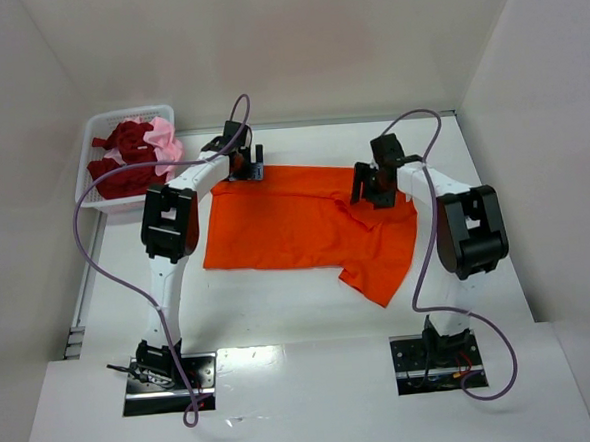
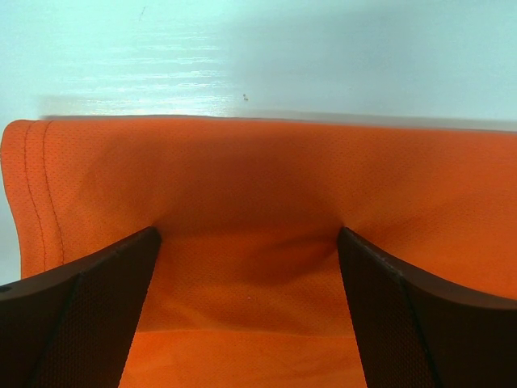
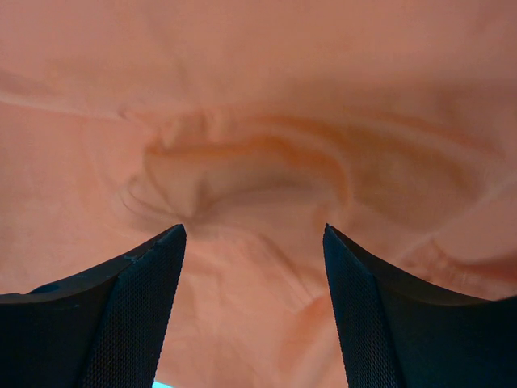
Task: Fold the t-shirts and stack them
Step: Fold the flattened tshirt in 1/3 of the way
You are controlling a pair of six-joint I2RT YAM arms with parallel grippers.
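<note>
Orange t-shirt (image 1: 305, 225) spread on the white table (image 1: 281, 312), in the middle of the work area between the two arms. Mostly flat, far edge fairly straight. Right part rumpled, with one flap trailing toward the near right.

Left gripper (image 1: 247, 169) down at the far left corner of the shirt. Fingers (image 2: 97, 299) spread about as wide as possible, tips sunk against the orange cloth. Stitched hem curling at the left of the left wrist view, bare table beyond the cloth's edge. Nothing pinched between the fingers; the cloth only spans the gap. Hard to tell whether that edge is raised off the table.

Right gripper (image 1: 371, 191) down on the far right part of the shirt, near the rumpled area. Fingers (image 3: 121, 307) well apart, a bunched swirl of cloth lying just ahead of the tips. Nothing clamped there either.

White mesh basket (image 1: 91, 133) at the far left of the table, beside the left arm. Holds dark red t-shirts (image 1: 122, 176) and a pink t-shirt (image 1: 165, 144), crumpled together, unfolded.
</note>
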